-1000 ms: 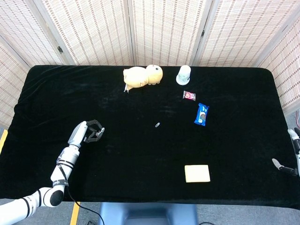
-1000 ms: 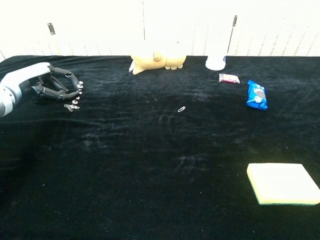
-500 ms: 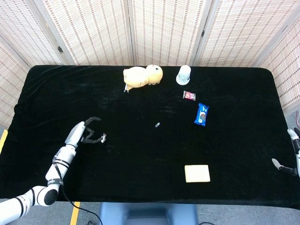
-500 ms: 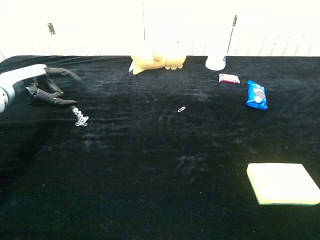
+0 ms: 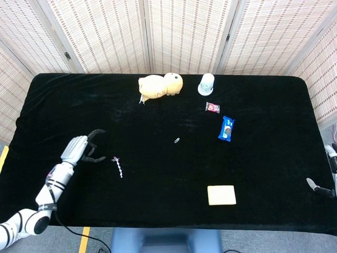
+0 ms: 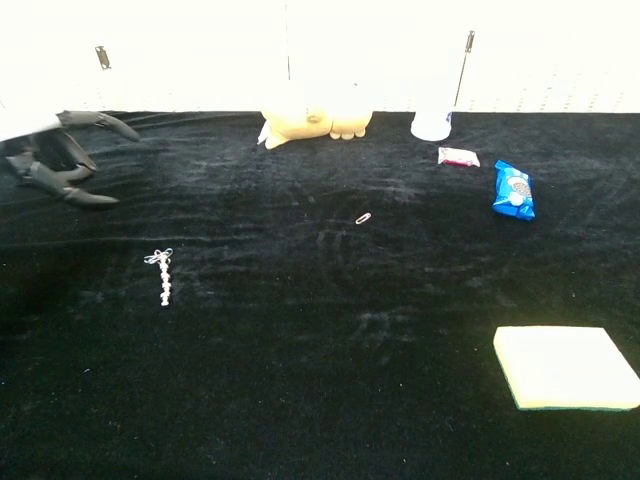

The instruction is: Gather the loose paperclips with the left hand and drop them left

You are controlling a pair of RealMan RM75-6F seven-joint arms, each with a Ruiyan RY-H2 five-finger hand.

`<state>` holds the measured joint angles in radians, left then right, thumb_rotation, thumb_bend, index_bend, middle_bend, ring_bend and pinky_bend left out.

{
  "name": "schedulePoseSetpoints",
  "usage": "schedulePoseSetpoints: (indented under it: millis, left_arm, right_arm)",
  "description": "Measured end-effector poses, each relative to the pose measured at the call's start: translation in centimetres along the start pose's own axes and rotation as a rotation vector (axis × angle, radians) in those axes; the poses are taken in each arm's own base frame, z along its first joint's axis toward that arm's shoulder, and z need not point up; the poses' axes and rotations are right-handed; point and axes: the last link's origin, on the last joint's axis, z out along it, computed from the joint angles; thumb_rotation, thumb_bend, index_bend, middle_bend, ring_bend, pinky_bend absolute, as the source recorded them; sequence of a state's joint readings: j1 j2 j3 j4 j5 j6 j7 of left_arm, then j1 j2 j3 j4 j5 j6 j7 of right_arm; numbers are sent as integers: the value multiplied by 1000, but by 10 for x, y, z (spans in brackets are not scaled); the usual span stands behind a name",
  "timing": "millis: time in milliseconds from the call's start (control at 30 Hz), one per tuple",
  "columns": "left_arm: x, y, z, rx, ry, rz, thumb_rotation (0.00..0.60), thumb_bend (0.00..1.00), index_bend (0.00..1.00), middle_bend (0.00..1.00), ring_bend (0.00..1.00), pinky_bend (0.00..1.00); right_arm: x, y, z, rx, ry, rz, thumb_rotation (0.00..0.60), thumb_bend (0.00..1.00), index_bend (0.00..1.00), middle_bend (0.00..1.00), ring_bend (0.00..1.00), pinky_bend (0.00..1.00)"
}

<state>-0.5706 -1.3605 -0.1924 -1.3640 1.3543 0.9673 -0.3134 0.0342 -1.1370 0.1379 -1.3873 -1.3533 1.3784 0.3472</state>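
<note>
Head view: the left robot hand (image 5: 81, 149) hovers over the black table (image 5: 68, 105) near its left front part, fingers spread and empty. Just to its right lies a short chain of paperclips (image 5: 119, 165), apart from the fingertips. Further right of the robot hand, near the middle of the table, lies a single paperclip (image 5: 177, 140) with bare cloth all round it. Beyond that, toward the far edge, sit a yellow plush toy (image 5: 159, 85) and a white cup (image 5: 206, 84); a small red packet (image 5: 212, 107) and a blue snack packet (image 5: 227, 128) lie further right. A yellow sponge (image 5: 221, 195) rests near the front edge, well to the right of the robot hand. Between the robot hand and the left edge of the table is a wide stretch of bare cloth. The right robot hand (image 5: 325, 184) shows only in part at the right border, over the table's right edge; whether it is open or closed cannot be told.

Chest view: the left robot hand (image 6: 62, 155) sits at the left border, dark fingers apart, gripping nothing. The chain of paperclips (image 6: 161, 275) lies nearer the front and to its right, well clear of the fingers. The single paperclip (image 6: 363, 217) lies far to the right.
</note>
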Motion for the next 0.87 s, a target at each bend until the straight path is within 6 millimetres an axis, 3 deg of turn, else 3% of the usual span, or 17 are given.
schedulePoseSetpoints:
  millis: [100,300,500,867]
  left_arm:
    - [13,-16,-15,18,37,168,600,227,236,208,114,110]
    - [40,-48,-61,86,194,378,600,228,226,182,36,11]
    - [48,-84,-119,207,273,476,600,227,200,158,1,0]
    - [55,-90,-146,249,294,466,600,227,189,154,0,0]
  right_arm:
    - [0,-1,-1,7,4,-5,600,235,0,0,56,8]
    - [-3,-7,0,27,0,-33,600,235,0,0,56,8]
    - [-9,-18,4,60,-16,-71,600,235,0,0,56,8]
    - [-12,-36,9,123,-11,-102,600,236,0,0,56,8]
